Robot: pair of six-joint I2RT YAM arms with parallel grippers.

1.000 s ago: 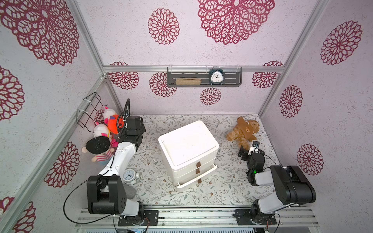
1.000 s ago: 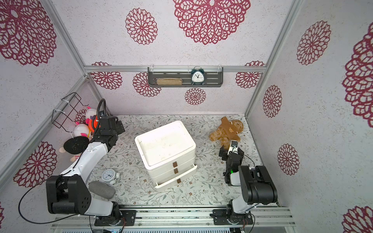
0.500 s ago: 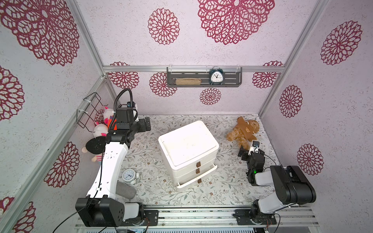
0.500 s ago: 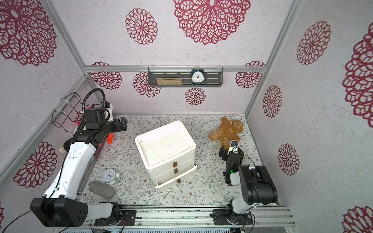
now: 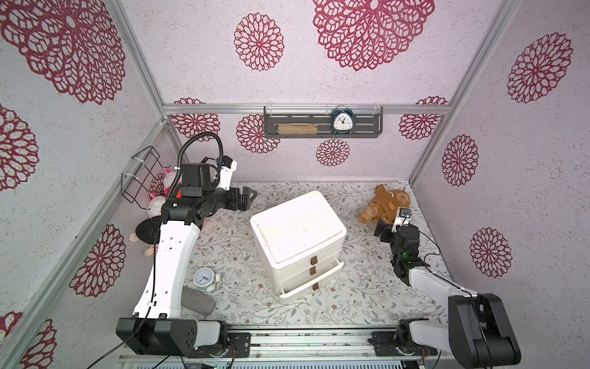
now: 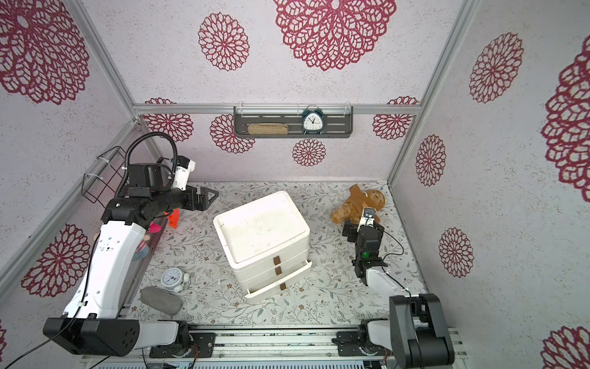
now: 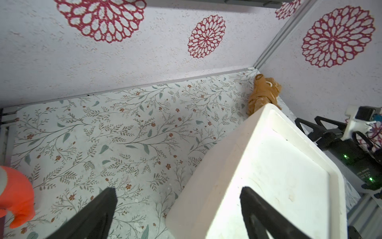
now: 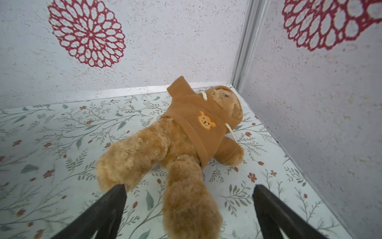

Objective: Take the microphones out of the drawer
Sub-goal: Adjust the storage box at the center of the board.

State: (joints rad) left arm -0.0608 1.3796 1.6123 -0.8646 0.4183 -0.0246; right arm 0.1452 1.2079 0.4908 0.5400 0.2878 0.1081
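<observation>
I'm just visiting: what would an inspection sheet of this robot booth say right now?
Surface: floral-print tabletop, flat.
Job's things: white three-drawer plastic chest, bottom drawer slightly open, inside hidden; grey fuzzy cylinder, perhaps the microphone, lies beside left arm's base.
Clutter: brown plush teddy bear, white alarm clock, plush dolls.
Grippers: left gripper open, empty; right gripper open, empty, near teddy.
Cables: black ribbed hose loops over left arm.
Surroundings: red-flower walls; grey wall shelf holding dark clock; black wire basket.

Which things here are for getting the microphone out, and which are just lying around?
For the job: white drawer box, its bottom drawer (open a crack, inside hidden), left claw and right claw, both open.
Just lying about: teddy bear, floor clock, shelf clock, dolls.
</observation>
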